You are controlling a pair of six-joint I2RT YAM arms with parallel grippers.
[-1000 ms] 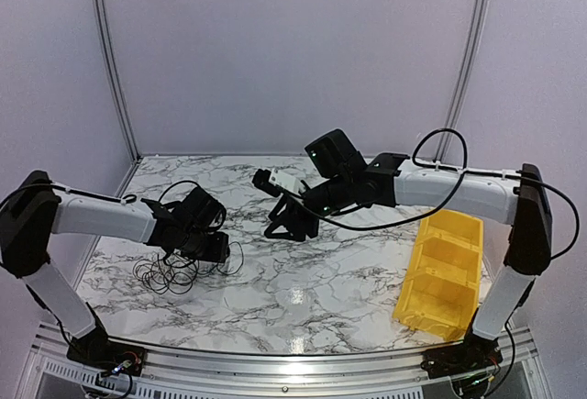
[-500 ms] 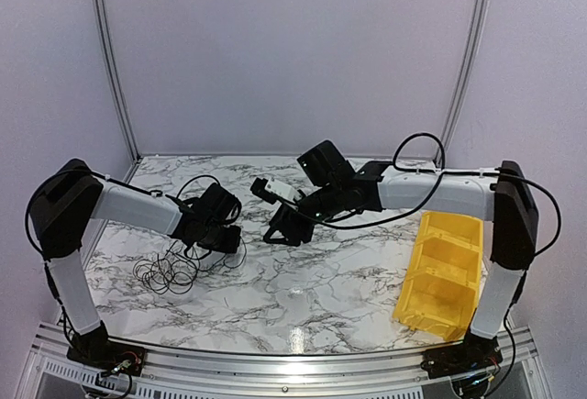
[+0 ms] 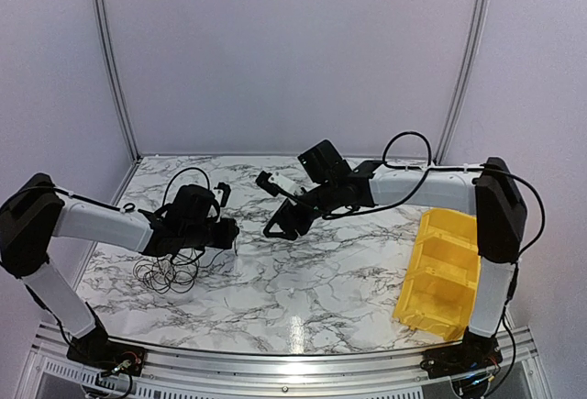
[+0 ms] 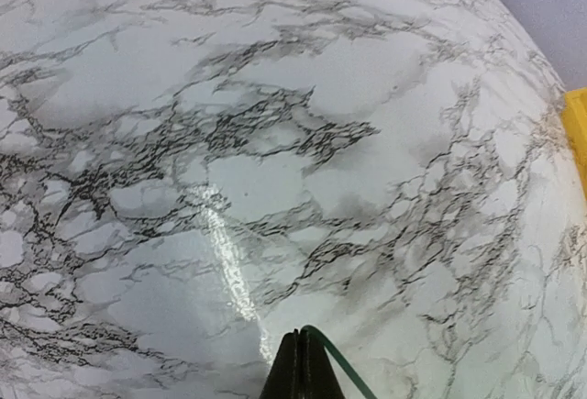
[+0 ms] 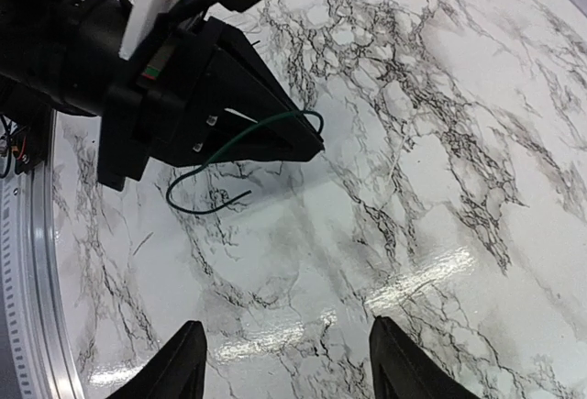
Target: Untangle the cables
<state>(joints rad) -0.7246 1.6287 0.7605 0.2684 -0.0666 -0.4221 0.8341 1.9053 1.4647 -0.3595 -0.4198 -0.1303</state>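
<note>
Cables [image 3: 167, 273] beside low left claw [image 4: 300, 349], pinching green wire [image 5: 240, 140], right claw [image 5: 286, 326] spread

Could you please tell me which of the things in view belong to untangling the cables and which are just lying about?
Part of the job:
- cables, in a loose pile
- green wire, pinched in the shut left gripper
- right gripper, open

Just lying about:
- yellow bin
- marble table
</note>
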